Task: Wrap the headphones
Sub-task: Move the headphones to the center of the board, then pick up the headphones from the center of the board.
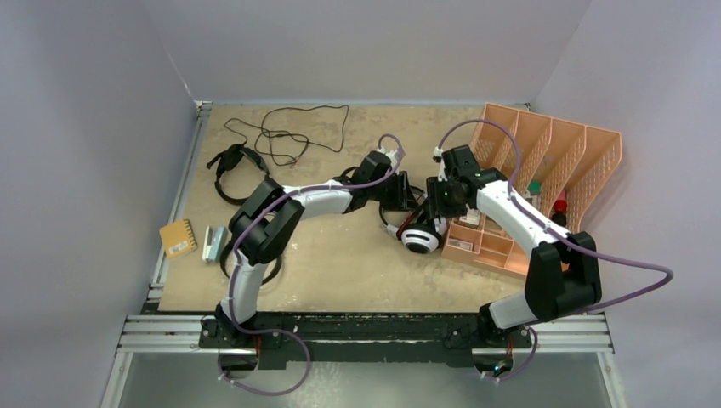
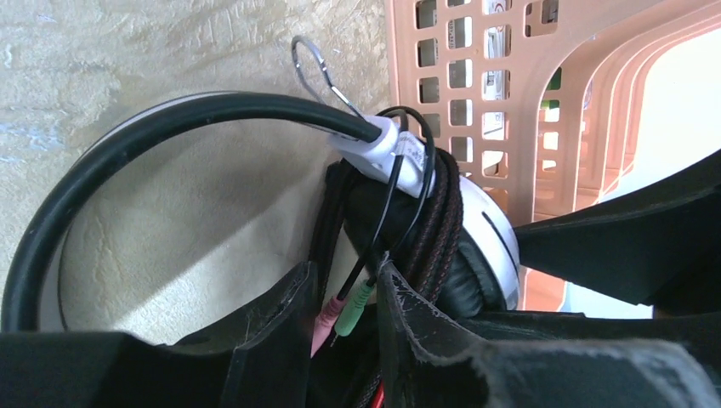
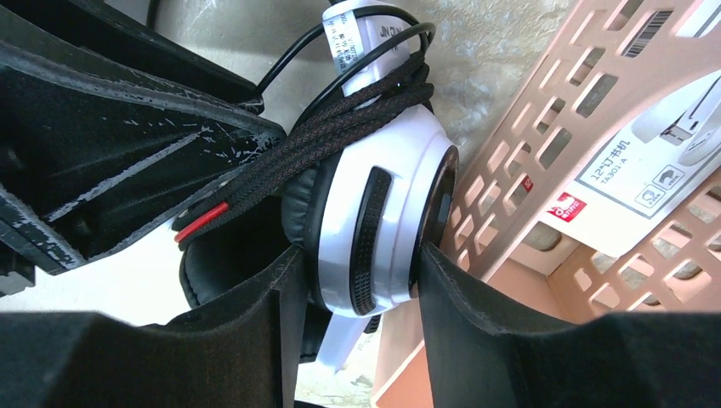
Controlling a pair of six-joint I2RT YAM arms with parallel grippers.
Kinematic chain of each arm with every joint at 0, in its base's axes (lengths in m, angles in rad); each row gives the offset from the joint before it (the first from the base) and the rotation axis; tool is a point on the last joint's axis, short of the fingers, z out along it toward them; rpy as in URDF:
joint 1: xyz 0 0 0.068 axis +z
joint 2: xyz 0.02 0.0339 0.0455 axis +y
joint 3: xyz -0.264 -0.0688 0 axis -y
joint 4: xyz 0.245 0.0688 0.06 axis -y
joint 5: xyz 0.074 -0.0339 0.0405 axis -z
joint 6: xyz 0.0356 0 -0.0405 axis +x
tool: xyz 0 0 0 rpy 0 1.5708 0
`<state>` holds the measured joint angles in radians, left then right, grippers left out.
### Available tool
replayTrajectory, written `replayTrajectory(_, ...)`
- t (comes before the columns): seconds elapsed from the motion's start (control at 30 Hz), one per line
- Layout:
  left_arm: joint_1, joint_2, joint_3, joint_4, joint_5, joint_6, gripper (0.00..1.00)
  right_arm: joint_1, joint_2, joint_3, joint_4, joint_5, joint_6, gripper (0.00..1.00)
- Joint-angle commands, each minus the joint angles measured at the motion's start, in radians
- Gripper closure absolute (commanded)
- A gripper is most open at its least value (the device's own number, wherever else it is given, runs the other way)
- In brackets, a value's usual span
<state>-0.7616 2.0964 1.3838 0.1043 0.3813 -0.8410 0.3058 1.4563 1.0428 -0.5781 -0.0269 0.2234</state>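
Observation:
The white-and-black headphones (image 1: 420, 239) lie mid-table beside the orange rack, their braided cable (image 3: 323, 136) wound around the ear cup (image 3: 391, 195). My right gripper (image 3: 361, 263) is opening around that white ear cup, one finger on each face. My left gripper (image 2: 344, 280) stands open close against the same cup, with the pink plug (image 2: 325, 327) and green plug (image 2: 353, 313) lying loose between its fingers. The black headband (image 2: 170, 115) arcs to the left. Another black pair of headphones (image 1: 234, 163) lies at the far left with its thin cable (image 1: 289, 132) spread out.
An orange slotted rack (image 1: 561, 153) and a low orange tray (image 1: 480, 246) stand right against the white ear cup. A yellow card (image 1: 178, 238) and a small silver item (image 1: 212, 243) lie near the left edge. A black loop (image 1: 274, 274) shows around the left arm.

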Motion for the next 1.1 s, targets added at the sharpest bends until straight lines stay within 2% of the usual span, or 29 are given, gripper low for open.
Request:
replayTrajectory(0.0, -0.001, -0.060, 0.047, 0.001, -0.015, 0.040, 0.68, -0.013, -0.031, 0.078, -0.009, 0.057, -0.034, 0.50)
replayTrajectory(0.17, 0.014, -0.087, 0.055, -0.031, -0.026, 0.061, 0.64, -0.011, -0.049, 0.110, -0.023, 0.040, -0.044, 0.48)
replayTrajectory(0.6, 0.035, -0.138, 0.081, -0.102, -0.036, 0.116, 0.56, -0.012, -0.040, 0.160, -0.051, 0.044, -0.076, 0.28)
replayTrajectory(0.83, 0.094, -0.240, 0.105, -0.281, -0.066, 0.199, 0.43, -0.012, -0.047, 0.211, -0.084, 0.029, -0.109, 0.22)
replayTrajectory(0.97, 0.194, -0.366, 0.062, -0.402, -0.126, 0.265, 0.43, -0.011, -0.071, 0.217, -0.064, 0.001, -0.131, 0.21)
replayTrajectory(1.07, 0.277, -0.463, 0.067, -0.549, -0.224, 0.359, 0.42, -0.011, -0.091, 0.207, -0.019, -0.043, -0.140, 0.21)
